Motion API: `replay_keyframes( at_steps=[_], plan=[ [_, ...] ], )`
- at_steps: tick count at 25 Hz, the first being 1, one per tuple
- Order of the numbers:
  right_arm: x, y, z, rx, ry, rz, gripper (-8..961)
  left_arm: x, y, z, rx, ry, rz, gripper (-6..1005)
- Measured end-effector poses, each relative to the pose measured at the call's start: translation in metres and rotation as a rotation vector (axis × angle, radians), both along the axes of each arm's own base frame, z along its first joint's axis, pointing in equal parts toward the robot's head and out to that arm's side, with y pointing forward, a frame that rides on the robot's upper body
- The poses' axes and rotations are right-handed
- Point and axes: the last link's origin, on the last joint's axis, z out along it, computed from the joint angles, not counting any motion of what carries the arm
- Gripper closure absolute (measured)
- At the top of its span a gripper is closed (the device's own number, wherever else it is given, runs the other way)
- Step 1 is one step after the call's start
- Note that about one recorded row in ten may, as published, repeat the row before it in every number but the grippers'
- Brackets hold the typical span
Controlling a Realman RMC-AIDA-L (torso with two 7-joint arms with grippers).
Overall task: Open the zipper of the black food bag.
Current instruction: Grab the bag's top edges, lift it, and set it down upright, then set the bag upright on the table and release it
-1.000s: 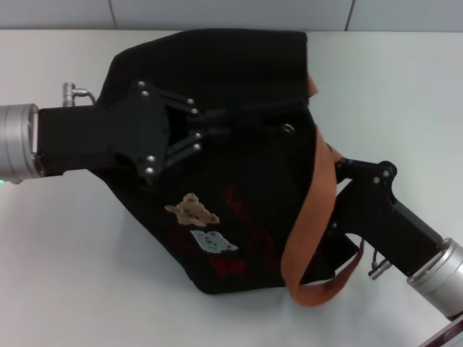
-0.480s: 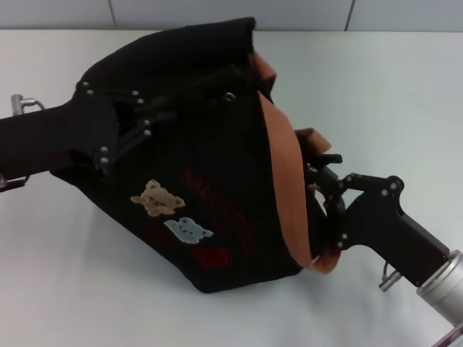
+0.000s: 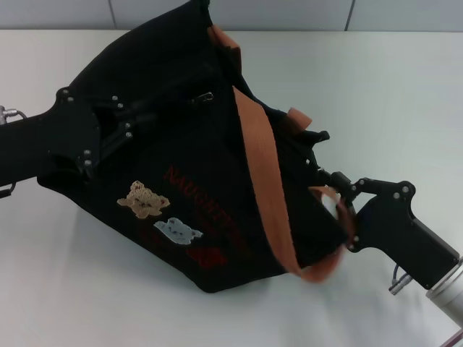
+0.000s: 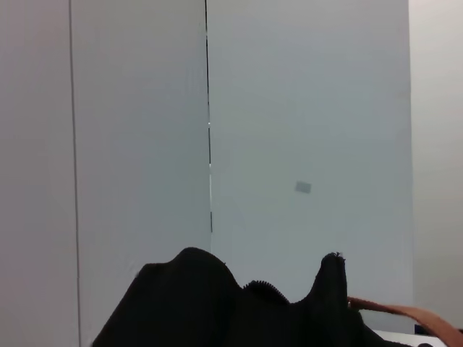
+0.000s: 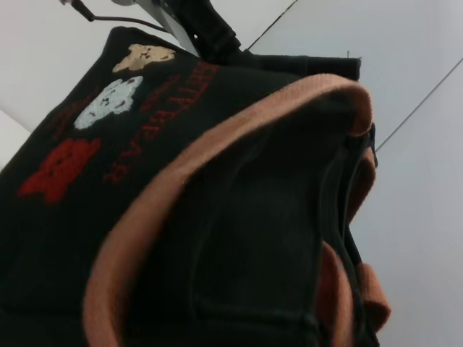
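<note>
The black food bag (image 3: 217, 166) lies tilted on the white table, bear patches (image 3: 143, 200) and red lettering facing up. My left gripper (image 3: 145, 116) reaches in from the left, its fingers closed on a zipper line on the bag's upper part. What sits between the fingers is hidden. A small silver pull (image 3: 205, 96) shows just beyond them. Zipper teeth (image 4: 260, 286) run along the bag's ridge in the left wrist view. My right gripper (image 3: 329, 177) is opening at the bag's right end where the orange-brown handle (image 3: 264, 166) loops. The right wrist view is filled by the bag (image 5: 239, 238) and its handle (image 5: 145, 217).
The white table (image 3: 391, 87) stretches around the bag, with a pale wall behind it. A dark red edge (image 3: 452, 340) shows at the bottom right corner.
My left gripper has drawn back to the left, and the bag has slid left and tipped up with it. My right gripper has begun to open at the bag's right end.
</note>
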Motion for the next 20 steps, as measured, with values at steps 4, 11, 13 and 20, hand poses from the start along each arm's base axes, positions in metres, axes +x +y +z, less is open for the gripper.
replay_keyframes(
  at_steps=[4, 11, 13, 20],
  plan=[
    [-0.003, 0.0, 0.001, -0.016, 0.047, -0.003, 838, -0.001, 0.0, -0.002, -0.002, -0.003, 0.004, 893],
    [-0.011, 0.008, 0.025, -0.024, 0.273, -0.018, 787, -0.011, 0.0, -0.008, 0.013, -0.008, 0.048, 882],
    [-0.011, 0.013, 0.036, -0.021, 0.367, -0.038, 749, -0.015, 0.0, -0.01, 0.024, -0.017, 0.07, 879],
    [-0.004, 0.031, 0.069, 0.002, 0.664, -0.138, 616, -0.031, 0.003, -0.05, 0.091, -0.136, 0.221, 867]
  ],
)
